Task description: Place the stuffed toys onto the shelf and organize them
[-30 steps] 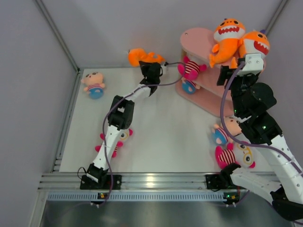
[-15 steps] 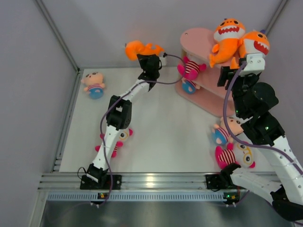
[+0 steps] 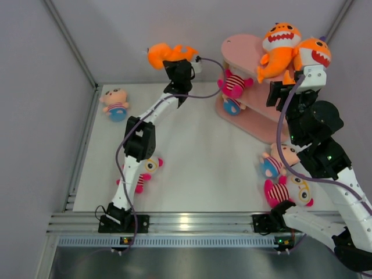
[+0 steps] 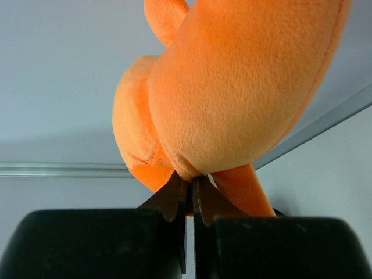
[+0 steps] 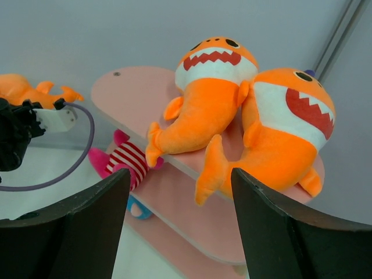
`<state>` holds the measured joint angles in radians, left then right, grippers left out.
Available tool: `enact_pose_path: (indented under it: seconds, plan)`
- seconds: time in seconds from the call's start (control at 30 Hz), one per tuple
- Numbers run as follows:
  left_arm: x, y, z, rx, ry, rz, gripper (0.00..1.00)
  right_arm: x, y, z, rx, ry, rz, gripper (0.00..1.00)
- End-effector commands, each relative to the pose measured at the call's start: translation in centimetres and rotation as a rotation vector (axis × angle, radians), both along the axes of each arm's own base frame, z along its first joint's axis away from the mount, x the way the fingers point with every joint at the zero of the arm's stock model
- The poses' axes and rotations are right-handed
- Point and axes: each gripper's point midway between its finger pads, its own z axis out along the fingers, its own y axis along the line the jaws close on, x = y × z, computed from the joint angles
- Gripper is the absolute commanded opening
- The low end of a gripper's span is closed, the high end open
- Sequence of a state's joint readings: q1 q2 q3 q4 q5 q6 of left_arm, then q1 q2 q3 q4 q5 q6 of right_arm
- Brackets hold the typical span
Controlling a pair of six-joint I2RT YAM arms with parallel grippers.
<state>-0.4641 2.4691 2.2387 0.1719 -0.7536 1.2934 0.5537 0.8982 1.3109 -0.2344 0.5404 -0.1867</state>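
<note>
My left gripper [image 3: 176, 65] is shut on an orange shark [image 3: 164, 54] and holds it up at the back, left of the pink shelf [image 3: 241, 46]; the shark fills the left wrist view [image 4: 232, 87] above the gripper [image 4: 190, 189]. Two orange sharks [image 3: 279, 46] [image 3: 311, 55] lie on the shelf's top board. A pink-striped doll [image 3: 233, 84] sits on the middle tier, a blue doll [image 3: 232, 106] below. My right gripper [image 5: 180, 192] is open and empty, facing the two sharks [image 5: 203, 99] [image 5: 288, 133].
A blue-bodied doll [image 3: 115, 103] lies at the far left of the table. A pink-striped doll [image 3: 145, 171] lies under the left arm. Another blue doll [image 3: 274, 163] and striped doll [image 3: 288, 192] lie near the right arm's base. Grey walls enclose the table.
My left gripper has lifted the orange shark higher and moved it a little left. The right arm has barely moved.
</note>
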Motion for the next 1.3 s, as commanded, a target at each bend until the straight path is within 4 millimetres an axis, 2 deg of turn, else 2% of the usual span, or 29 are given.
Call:
enact_pose_path:
  seconds: [0.0, 0.17, 0.2, 0.3, 0.33, 0.4, 0.43, 0.47, 0.5, 0.53, 0.6, 0.67, 0.7, 0.73, 0.77, 0.8, 0.83, 0.87, 0.9, 0.93, 1.0, 1.07, 1.1, 1.23, 1.27]
  plan:
    - [-2.0, 1.6, 6.3, -0.090, -0.111, 0.019, 0.00, -1.0, 0.6, 2.3, 0.048, -0.045, 0.052, 0.71]
    - [-4.7, 2.3, 7.3, -0.190, -0.087, 0.007, 0.00, -1.1, 1.8, 2.0, 0.057, -0.004, 0.114, 0.71]
    - [-5.6, 2.5, 8.7, -0.270, -0.111, 0.002, 0.00, -1.1, 2.3, 2.1, 0.061, -0.005, 0.143, 0.71]
    - [-7.1, 2.4, 8.9, -0.400, -0.064, -0.022, 0.00, -1.6, 3.4, 2.4, 0.091, -0.007, 0.216, 0.72]
    - [-8.4, 2.8, 10.1, -0.432, -0.051, -0.031, 0.00, -1.7, 3.8, 2.5, 0.098, -0.008, 0.237, 0.73]
    - [-9.4, 2.3, 11.1, -0.510, -0.039, -0.074, 0.00, -1.9, 4.8, 2.7, 0.115, 0.007, 0.293, 0.74]
    - [-10.5, 2.3, 12.5, -0.579, -0.053, -0.095, 0.00, -2.0, 5.2, 2.7, 0.118, 0.014, 0.314, 0.75]
    - [-11.3, 2.2, 12.5, -0.599, -0.019, -0.107, 0.00, -2.4, 5.6, 3.3, 0.125, 0.011, 0.345, 0.75]
    - [-11.9, 1.1, 12.6, -0.666, 0.010, -0.160, 0.00, -2.3, 6.0, 3.0, 0.145, 0.039, 0.355, 0.77]
    - [-13.3, 1.3, 14.0, -0.710, 0.005, -0.187, 0.00, -2.3, 6.2, 3.0, 0.156, 0.046, 0.364, 0.77]
    - [-15.2, 0.5, 14.1, -0.786, 0.062, -0.240, 0.00, -2.5, 6.6, 3.6, 0.207, 0.049, 0.385, 0.78]
    - [-18.2, -1.0, 14.2, -0.913, 0.129, -0.345, 0.00, -2.4, 7.7, 3.8, 0.245, 0.057, 0.429, 0.79]
    - [-19.5, -1.6, 13.3, -0.937, 0.193, -0.372, 0.00, -2.6, 8.9, 3.8, 0.253, 0.067, 0.490, 0.80]
    - [-21.6, -2.8, 13.3, -0.994, 0.261, -0.448, 0.00, -2.1, 9.9, 3.7, 0.261, 0.082, 0.525, 0.81]
    - [-22.7, -3.2, 13.0, -1.017, 0.299, -0.473, 0.00, -2.3, 10.7, 4.4, 0.289, 0.080, 0.564, 0.82]
    - [-23.7, -3.4, 12.8, -1.036, 0.329, -0.487, 0.00, -2.7, 12.1, 4.7, 0.293, 0.089, 0.643, 0.84]
    - [-25.4, -3.5, 12.4, -1.062, 0.381, -0.503, 0.00, -2.2, 13.3, 4.8, 0.303, 0.094, 0.683, 0.85]
    - [-26.2, -3.7, 12.4, -1.079, 0.401, -0.520, 0.00, -2.4, 14.1, 5.6, 0.338, 0.092, 0.725, 0.86]
    - [-26.8, -3.7, 12.2, -1.096, 0.414, -0.518, 0.00, -2.2, 15.6, 5.4, 0.345, 0.110, 0.791, 0.87]
    - [-27.9, -3.4, 12.2, -1.103, 0.427, -0.518, 0.00, -2.3, 16.4, 6.3, 0.393, 0.094, 0.833, 0.88]
    - [-29.4, -3.3, 12.7, -1.124, 0.441, -0.544, 0.00, -1.4, 18.0, 6.2, 0.436, 0.117, 0.877, 0.88]
    - [-30.3, -3.3, 12.3, -1.139, 0.467, -0.548, 0.00, -0.8, 19.2, 6.7, 0.515, 0.127, 0.917, 0.88]
    - [-30.6, -3.3, 12.4, -1.146, 0.469, -0.548, 0.00, 0.0, 20.2, 6.0, 0.534, 0.153, 0.933, 0.88]
    - [-31.3, -3.2, 12.1, -1.157, 0.478, -0.553, 0.00, 1.1, 23.8, 5.1, 0.583, 0.203, 1.000, 0.89]
    - [-31.4, -3.2, 12.0, -1.161, 0.485, -0.550, 0.00, 1.4, 24.2, 5.6, 0.592, 0.195, 0.991, 0.89]
